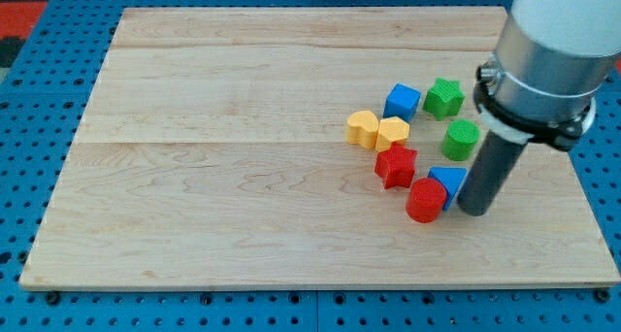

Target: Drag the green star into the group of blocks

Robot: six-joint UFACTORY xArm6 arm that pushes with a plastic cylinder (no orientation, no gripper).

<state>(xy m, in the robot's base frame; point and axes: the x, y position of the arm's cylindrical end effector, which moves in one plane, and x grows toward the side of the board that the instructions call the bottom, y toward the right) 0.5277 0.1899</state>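
Nearest the view's bottom edge, the pale wooden tabletop (243, 225) lies bare, its boards running left to right over a blue pegboard (29, 303). Farther in, on the view's right, the dark rod comes down from a broad grey collar, and my tip (474, 212) rests on the wood just to the right of a blue block (450, 182) — touching it or nearly so, I cannot tell which. There is no hand on this arm, only the rod, so nothing is held. Against the blue block's left sits a red cylinder (425, 200), and just above that a red star (395, 166). Beyond them, a yellow heart and a yellow hexagon sit pressed side by side. A green block (461, 139), roundish, stands to their right, close beside the rod. Farthest back, a blue cube (402, 102) and the green star (443, 97) sit side by side, seemingly touching — the star bright green, knobbly-pointed, lying flat at the top right of the cluster, just above the other green block.
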